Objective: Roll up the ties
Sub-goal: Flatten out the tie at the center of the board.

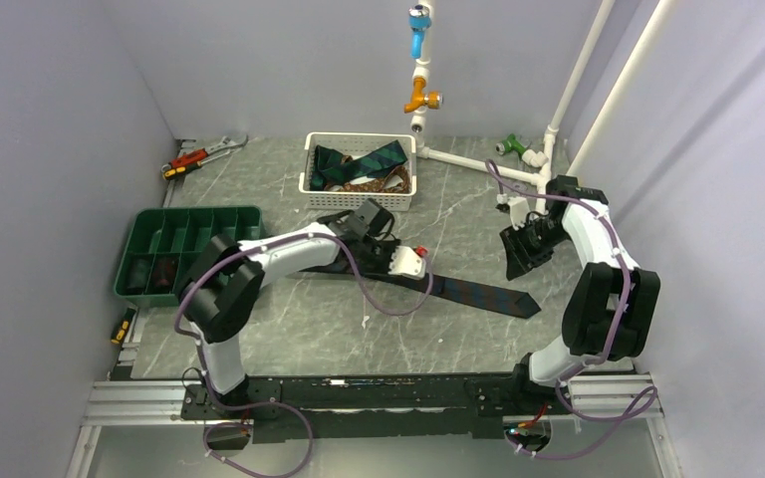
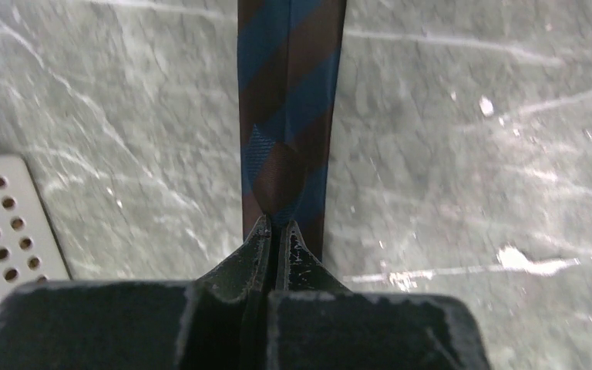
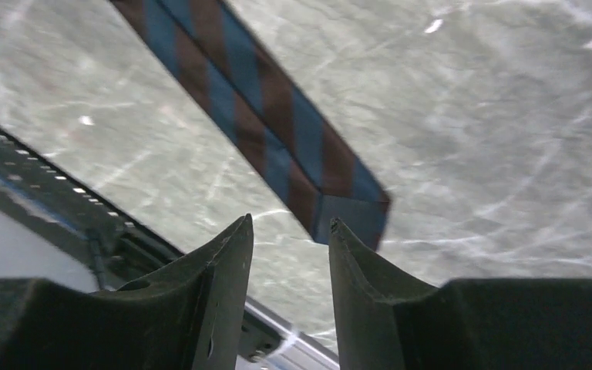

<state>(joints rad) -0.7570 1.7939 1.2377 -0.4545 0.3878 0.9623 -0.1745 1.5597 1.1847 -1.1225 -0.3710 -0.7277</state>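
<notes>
Tie (image 1: 483, 294) lies flat on tabletop (image 1: 458, 219), on the near side of the basket (image 1: 359, 196), pointed end rightward. Judged light, limp, slippery; best gripped at an end. Left pincer (image 2: 277, 231) shut, tips on the strip. Right pincer (image 3: 289, 231) half open, empty, near the pointed end.

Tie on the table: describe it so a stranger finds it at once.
On the grey marbled table, look in front of the white basket. The tie lies stretched flat there, with blue and brown diagonal stripes; the other ties are heaped in the basket.
</notes>
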